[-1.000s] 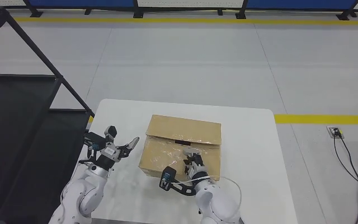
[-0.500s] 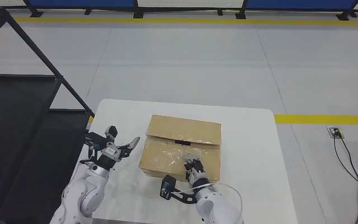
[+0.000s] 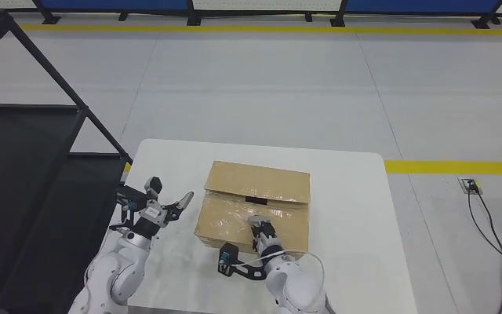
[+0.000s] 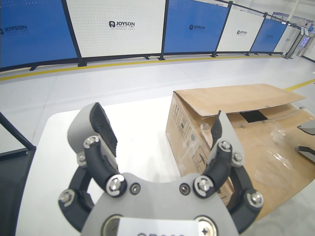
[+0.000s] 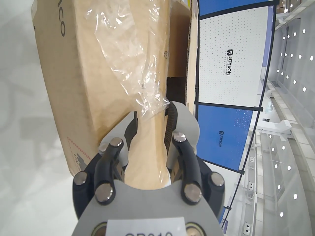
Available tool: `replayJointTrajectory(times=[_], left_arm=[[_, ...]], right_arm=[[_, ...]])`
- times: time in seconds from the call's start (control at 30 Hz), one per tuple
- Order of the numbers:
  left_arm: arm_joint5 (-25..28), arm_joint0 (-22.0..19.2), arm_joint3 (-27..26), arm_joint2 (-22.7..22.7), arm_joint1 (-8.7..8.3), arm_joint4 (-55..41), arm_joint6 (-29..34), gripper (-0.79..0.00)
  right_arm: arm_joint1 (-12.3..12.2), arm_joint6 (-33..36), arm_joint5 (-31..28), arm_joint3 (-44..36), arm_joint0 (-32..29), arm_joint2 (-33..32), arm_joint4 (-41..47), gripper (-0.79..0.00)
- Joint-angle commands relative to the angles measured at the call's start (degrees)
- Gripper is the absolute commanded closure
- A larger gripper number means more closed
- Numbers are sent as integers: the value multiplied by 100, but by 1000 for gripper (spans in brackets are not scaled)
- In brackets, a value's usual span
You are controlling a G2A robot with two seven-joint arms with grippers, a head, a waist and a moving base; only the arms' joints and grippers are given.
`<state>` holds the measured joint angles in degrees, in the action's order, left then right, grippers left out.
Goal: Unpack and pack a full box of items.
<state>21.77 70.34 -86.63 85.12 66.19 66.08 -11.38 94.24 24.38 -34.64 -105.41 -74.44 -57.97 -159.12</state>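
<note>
A brown cardboard box [image 3: 259,184] sits mid-table, its top flaps down and crumpled clear tape [image 5: 128,57] along the seam. My right gripper [image 3: 257,228] lies over the near flap by the front edge. In the right wrist view its fingers [image 5: 153,112] stand a narrow gap apart, the flap showing between them and the loose tape end at the tips. From the left wrist view those tips [image 4: 305,139] hover over the flap. My left gripper [image 3: 169,206] hangs wide open with nothing in it, left of the box [image 4: 246,114], a short way off its side wall.
The white table [image 3: 353,235] has bare room right of the box and in front of the left gripper [image 4: 158,112]. A black metal frame [image 3: 47,180] stands against the table's left edge. Fence panels [image 4: 118,25] line the far floor.
My right gripper slid leftward along the box's near top flap, its wrist swinging with it. The left arm and the box stayed still.
</note>
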Motion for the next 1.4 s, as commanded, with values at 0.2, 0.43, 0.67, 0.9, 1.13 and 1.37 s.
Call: replayJointTrajectory(times=[0.2, 0.43, 0.67, 0.9, 1.13, 1.37], left_arm=[[42, 41, -14, 45, -3, -61, -24, -785], [58, 69, -10, 83, -5, -98, -41, -785], [54, 76, -7, 89, -2, -107, -50, -785], [86, 82, -9, 86, -3, -86, -44, -785], [91, 65, -18, 41, 1, -33, -31, -785], [150, 60, 25, -41, 1, 119, -3, -785]], right_arm=[[39, 178, 415, 158, 130, 115, 139, -317], [111, 673, 882, 305, 195, 191, 355, -274], [173, 1000, 1100, 413, 286, 176, 667, 0], [205, 1225, 1504, 272, 169, 34, 1038, 0], [178, 757, 1929, -24, -133, -86, 1420, 0], [125, 35, 2404, -216, -379, -199, 1669, 0]])
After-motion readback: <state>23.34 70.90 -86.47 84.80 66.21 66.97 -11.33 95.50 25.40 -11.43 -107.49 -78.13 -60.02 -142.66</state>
